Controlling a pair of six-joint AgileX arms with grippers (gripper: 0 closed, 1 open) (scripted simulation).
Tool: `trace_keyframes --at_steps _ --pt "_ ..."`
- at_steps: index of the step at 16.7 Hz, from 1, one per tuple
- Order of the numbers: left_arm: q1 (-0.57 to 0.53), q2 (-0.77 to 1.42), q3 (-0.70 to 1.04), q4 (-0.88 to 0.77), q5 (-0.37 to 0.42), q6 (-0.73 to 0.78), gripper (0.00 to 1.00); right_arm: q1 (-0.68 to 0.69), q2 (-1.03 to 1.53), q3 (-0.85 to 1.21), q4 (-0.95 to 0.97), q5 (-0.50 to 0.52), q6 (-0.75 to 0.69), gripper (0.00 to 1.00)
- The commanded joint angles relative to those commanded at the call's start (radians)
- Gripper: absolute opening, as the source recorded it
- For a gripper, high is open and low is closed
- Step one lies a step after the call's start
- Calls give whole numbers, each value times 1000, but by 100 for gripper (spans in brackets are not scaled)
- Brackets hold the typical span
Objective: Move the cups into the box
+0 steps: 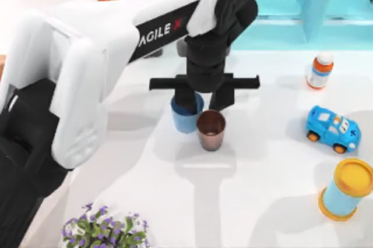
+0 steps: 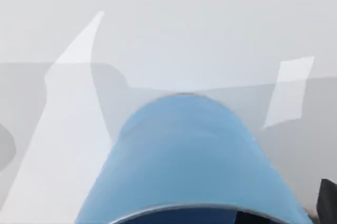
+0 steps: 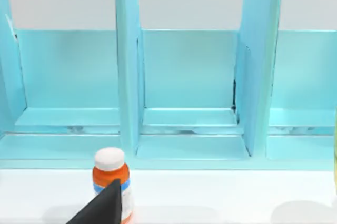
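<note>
The left tool [image 1: 203, 101] is hanging over the bench [image 1: 262, 201] centre, fingers apart, one dipping inside the blue cup [image 1: 185, 121] and one outside. The brown cup [image 1: 211, 130] is touching it at 4 o'clock. A toy car [image 1: 332, 128], a pill bottle [image 1: 320, 70] and a yellow-lidded cylinder [image 1: 347, 190] are sitting toward 3 o'clock, a shelf [image 1: 303, 9] at 1. The arm is hiding the cup's far rim.

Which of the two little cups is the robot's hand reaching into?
The light blue cup. The left gripper has one finger inside its rim; the brown ribbed cup stands untouched beside it, nearer the table's front.
</note>
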Motion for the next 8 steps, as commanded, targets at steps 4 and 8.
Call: trace_keyframes --at_steps 4,8 --pt "0 0 0 0 0 0 0 0 0 0 0 0 0 100" --pt "0 0 0 0 0 0 0 0 0 0 0 0 0 100"
